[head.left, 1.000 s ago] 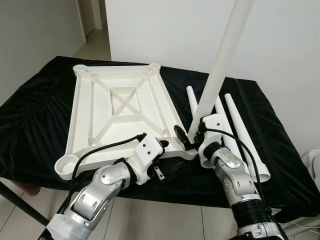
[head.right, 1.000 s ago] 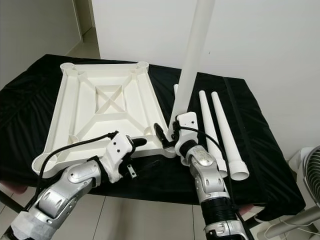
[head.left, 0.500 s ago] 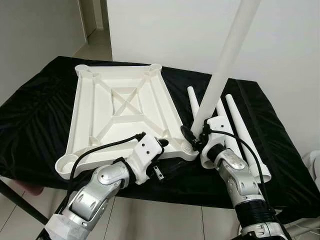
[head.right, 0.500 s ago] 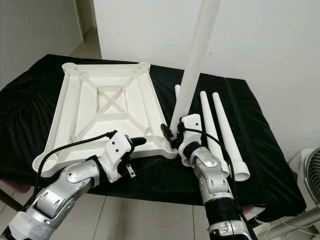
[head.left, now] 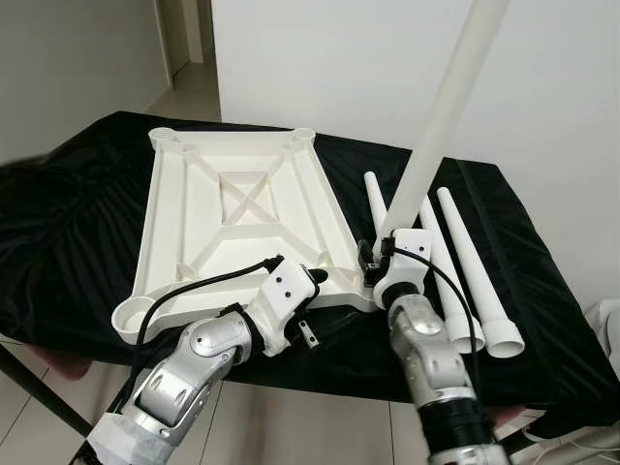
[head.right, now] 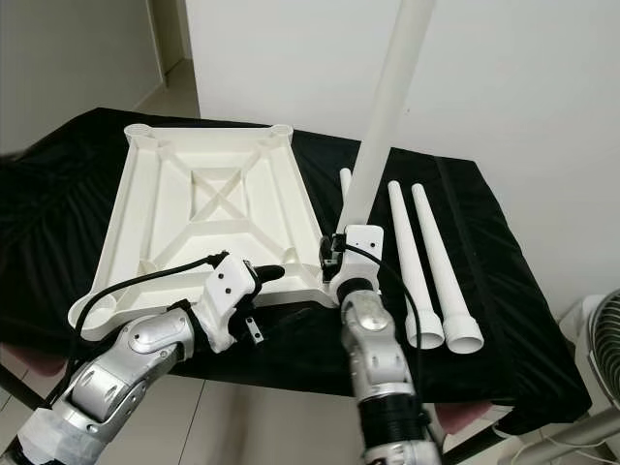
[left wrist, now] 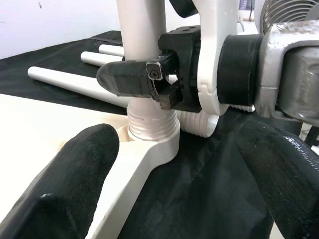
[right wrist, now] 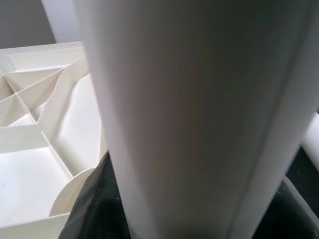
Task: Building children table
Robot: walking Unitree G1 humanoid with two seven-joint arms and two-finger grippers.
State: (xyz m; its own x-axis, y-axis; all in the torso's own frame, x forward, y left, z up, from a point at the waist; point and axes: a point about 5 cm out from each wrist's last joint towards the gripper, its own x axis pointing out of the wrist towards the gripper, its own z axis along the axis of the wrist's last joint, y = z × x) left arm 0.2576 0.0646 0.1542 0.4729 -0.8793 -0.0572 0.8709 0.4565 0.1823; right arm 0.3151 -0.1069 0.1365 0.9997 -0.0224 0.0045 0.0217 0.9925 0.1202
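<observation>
A counter [head.left: 87, 223] draped in black cloth stands against white walls. On it the white tabletop [head.left: 237, 218] lies underside up. The right gripper [head.left: 377, 260], fingers clamped on a table leg [head.left: 441, 121], holds it upright with its threaded end seated in the near right corner socket [left wrist: 152, 137]; how fully it is screwed home cannot be judged. The left gripper [head.left: 308, 308] rests fingers apart at the tabletop's near edge. Three spare legs [head.right: 431, 262] lie beside the tabletop, and three corner sockets stand empty, so most assembly apparently remains. The held leg's top is cut off.
</observation>
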